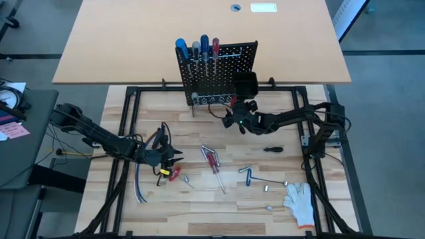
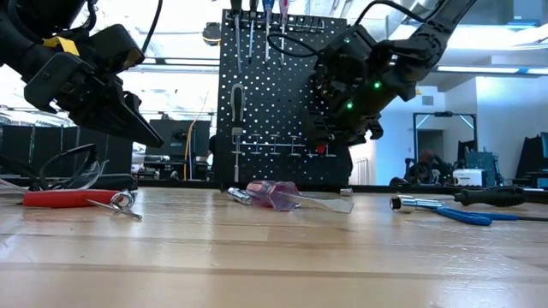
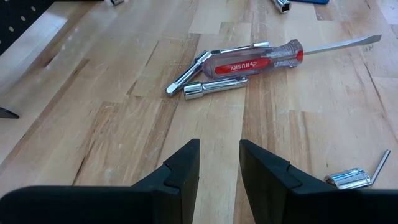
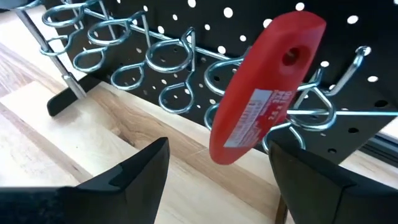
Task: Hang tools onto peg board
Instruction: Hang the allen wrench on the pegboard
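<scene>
Right wrist view: right gripper wide open, red-handled tool hung on peg board hook between fingers. Left gripper narrowly parted, empty.

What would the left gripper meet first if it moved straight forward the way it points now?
Probably the two chrome sockets lying against the clear red-cored screwdriver. The left gripper, jaws slightly apart and empty, has only bare table before that; depth is uncertain.

Matt black perforated metal peg board, shiny wire hooks, glossy red plastic handle, pale wood tabletop
</scene>
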Controlling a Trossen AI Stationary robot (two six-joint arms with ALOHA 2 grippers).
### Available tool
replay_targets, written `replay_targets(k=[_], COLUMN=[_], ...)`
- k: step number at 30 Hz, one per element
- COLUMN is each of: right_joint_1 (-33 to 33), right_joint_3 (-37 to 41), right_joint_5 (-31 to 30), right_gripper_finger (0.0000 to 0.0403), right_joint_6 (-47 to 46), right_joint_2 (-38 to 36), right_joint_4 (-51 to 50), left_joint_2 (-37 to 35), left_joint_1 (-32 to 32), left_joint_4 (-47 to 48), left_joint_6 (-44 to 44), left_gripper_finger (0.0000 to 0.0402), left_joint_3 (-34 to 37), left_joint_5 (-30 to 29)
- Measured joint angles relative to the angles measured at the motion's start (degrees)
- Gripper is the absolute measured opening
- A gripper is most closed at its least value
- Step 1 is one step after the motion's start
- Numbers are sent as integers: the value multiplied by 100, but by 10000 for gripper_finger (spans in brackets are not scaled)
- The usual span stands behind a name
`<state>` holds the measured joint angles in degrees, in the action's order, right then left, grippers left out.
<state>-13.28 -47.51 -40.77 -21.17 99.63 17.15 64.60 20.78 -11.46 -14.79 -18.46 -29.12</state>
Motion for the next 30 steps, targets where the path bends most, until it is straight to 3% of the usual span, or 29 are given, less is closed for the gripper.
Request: replay_targets(k=[5, 16, 30], right_joint_1=[-75, -14, 5], right_joint_3=[0, 0, 0], right_joint_5=[45, 60, 1444], right_gripper_finger=[244, 98, 122], right_joint_6=[32, 175, 404], right_joint_2=[0, 0, -477], right_joint_4=[253, 450, 400], left_joint_2=[0, 0, 0], left_joint_1=[0, 0, 0], left_joint_4=[0, 1, 2], left_joint_6=[0, -2, -2], left_gripper_finger=[107, 107, 107], left_joint_3=[0, 0, 0], left_joint_5=[0, 0, 2])
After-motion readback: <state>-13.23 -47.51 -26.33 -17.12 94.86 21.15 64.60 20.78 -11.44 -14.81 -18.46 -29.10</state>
